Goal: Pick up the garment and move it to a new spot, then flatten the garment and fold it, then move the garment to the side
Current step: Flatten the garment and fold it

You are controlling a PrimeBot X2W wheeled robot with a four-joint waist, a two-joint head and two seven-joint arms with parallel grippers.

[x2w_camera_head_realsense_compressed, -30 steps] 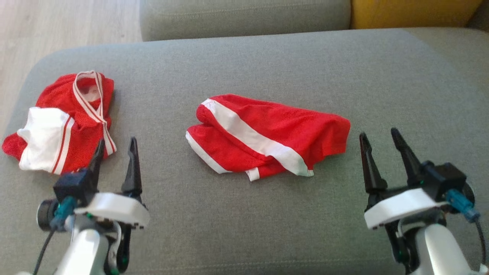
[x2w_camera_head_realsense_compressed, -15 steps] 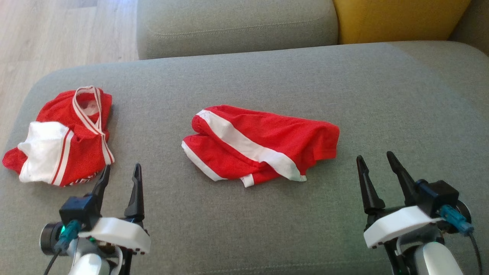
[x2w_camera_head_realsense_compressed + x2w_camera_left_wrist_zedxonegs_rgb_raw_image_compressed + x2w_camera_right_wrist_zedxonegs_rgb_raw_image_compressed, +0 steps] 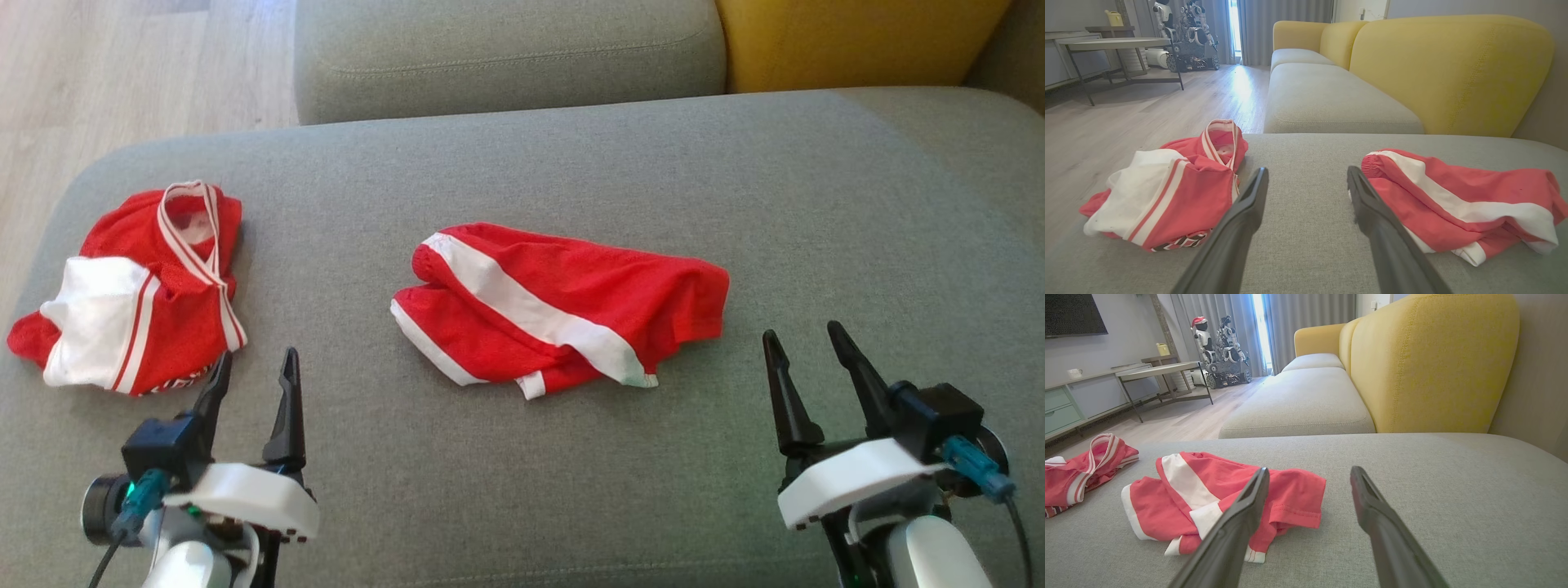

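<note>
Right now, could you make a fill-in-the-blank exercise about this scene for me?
1. The left gripper and the right gripper are both ____, holding nothing.
2. The red jersey lies nearer the ____ gripper than the red shorts do.
3. The backrest behind the grey seat is ____.
Missing words: open; left; yellow.

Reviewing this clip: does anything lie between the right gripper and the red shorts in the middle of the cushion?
Nothing visible does. Only bare grey cushion separates the open right gripper from the red shorts. The crumpled red jersey lies off to the left, near the left gripper, out of that path.
</note>
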